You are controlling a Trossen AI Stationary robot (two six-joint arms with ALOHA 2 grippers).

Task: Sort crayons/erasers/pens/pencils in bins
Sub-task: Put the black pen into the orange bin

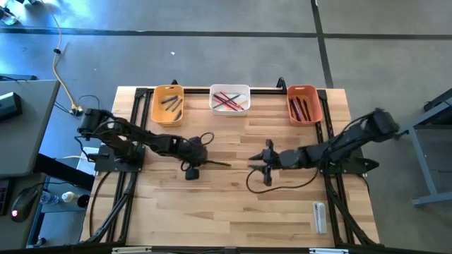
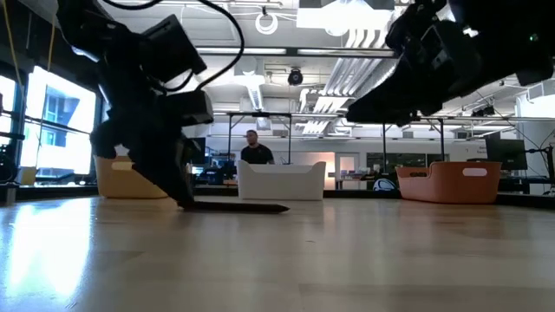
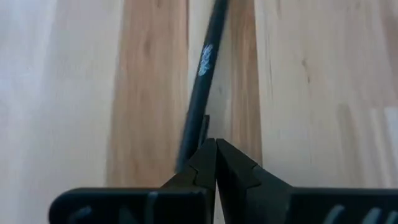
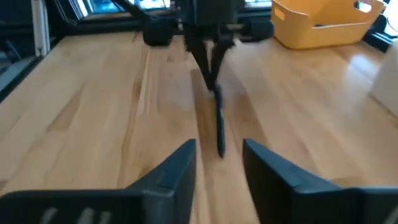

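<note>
A slim black pen (image 1: 215,164) lies flat on the wood table, left of its middle; it also shows in the low view (image 2: 238,207). My left gripper (image 1: 198,161) is shut at the pen's left end. My right gripper (image 1: 251,166) is open and empty, level above the table, facing the pen's free tip (image 4: 220,149) with a small gap between. At the far edge stand three bins: yellow-orange (image 1: 157,106) with dark pens, white (image 1: 229,90) with red, pink and green pencils, and red-orange (image 1: 316,106) with reddish sticks. My left gripper meets the pen at its left end (image 3: 186,149), its fingers (image 2: 173,178) slanting down from the table's left, roughly along the pen. The left finger (image 3: 196,168) hides the exact place of contact. The pen lies flat on the table, pointing right.
A small whitish oblong item (image 1: 319,215) lies near the front right corner. Black frame rails (image 1: 135,120) run along the table's left, right and far sides. A person (image 2: 254,149) shows in the room behind. Bare wood lies between the arms and the near edge.
</note>
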